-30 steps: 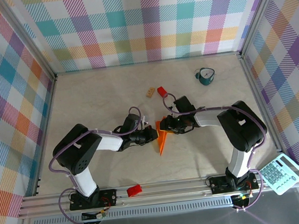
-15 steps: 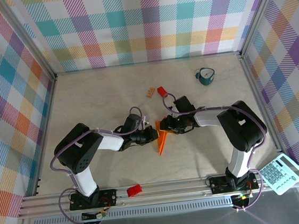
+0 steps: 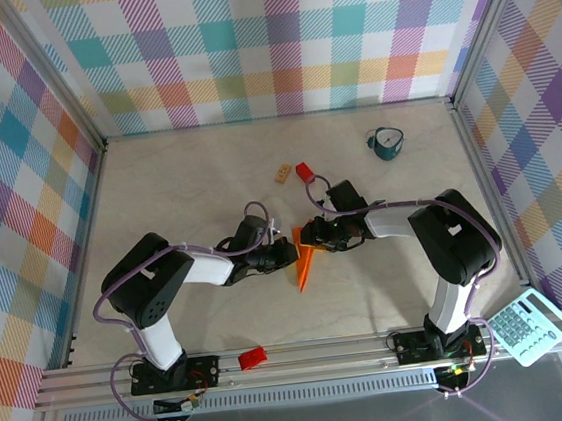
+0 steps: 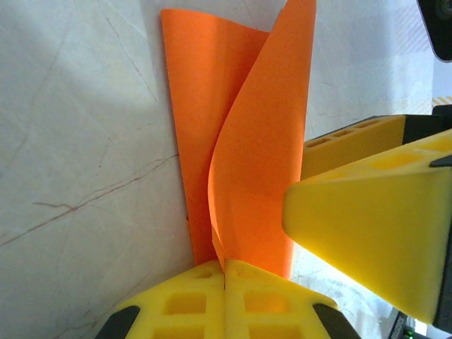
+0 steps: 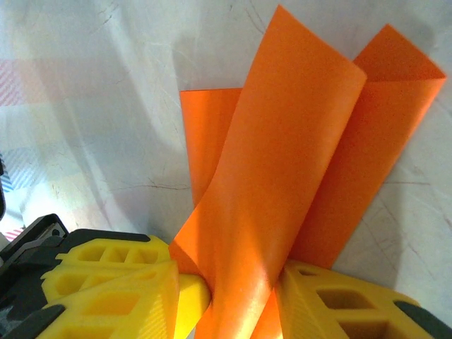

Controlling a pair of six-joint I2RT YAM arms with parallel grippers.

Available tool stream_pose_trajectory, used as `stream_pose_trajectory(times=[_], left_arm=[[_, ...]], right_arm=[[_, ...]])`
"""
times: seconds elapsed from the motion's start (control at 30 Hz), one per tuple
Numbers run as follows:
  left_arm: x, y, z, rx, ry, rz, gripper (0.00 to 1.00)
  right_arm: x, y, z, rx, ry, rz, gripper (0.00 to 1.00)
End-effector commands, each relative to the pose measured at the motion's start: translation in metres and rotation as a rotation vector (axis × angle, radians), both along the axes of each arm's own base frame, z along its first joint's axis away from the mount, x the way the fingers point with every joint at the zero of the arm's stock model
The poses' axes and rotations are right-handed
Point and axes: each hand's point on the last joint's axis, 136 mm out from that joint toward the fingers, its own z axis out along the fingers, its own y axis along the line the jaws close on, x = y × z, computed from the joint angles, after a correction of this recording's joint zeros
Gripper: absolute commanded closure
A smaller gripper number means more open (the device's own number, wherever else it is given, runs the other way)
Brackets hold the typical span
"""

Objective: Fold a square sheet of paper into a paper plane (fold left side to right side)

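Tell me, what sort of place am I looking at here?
Probably a robot test booth: a left arm and right arm bolted to a metal rail, checked walls boxing in the table, orange paper between them.

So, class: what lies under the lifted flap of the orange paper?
Another layer of the same orange paper, with the pale table around it. The flap covers that layer's right part, so whatever is beneath there is hidden.

the top camera is looking down from the near edge over the table (image 3: 177, 181); both wrist cameras are sitting close on the same square sheet of paper (image 3: 304, 258).
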Motion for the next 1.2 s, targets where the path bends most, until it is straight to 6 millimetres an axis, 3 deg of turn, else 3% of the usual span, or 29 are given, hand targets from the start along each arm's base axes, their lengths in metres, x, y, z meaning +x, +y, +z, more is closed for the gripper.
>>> stream_pose_trajectory(times=[0.0, 0.3, 0.97, 1.17], left_arm=[[-0.034, 0.014, -0.037, 0.118, 0.112, -0.020, 1.00], [-0.039, 0.019, -0.039, 0.134, 0.121, -0.007, 1.00], [-0.037, 0.016, -0.040, 0.129, 0.122, -0.013, 1.00], [-0.037, 0.014, -0.039, 0.122, 0.121, -0.018, 1.00]], right_arm=[[-0.007, -0.001, -0.005, -0.012, 0.014, 0.003, 0.59], [-0.001, 0.002, 0.009, 0.017, -0.017, -0.009, 0.60], [-0.006, -0.010, 0.006, -0.043, -0.003, -0.020, 0.60], [-0.007, -0.012, 0.021, -0.039, -0.037, -0.011, 0.60]])
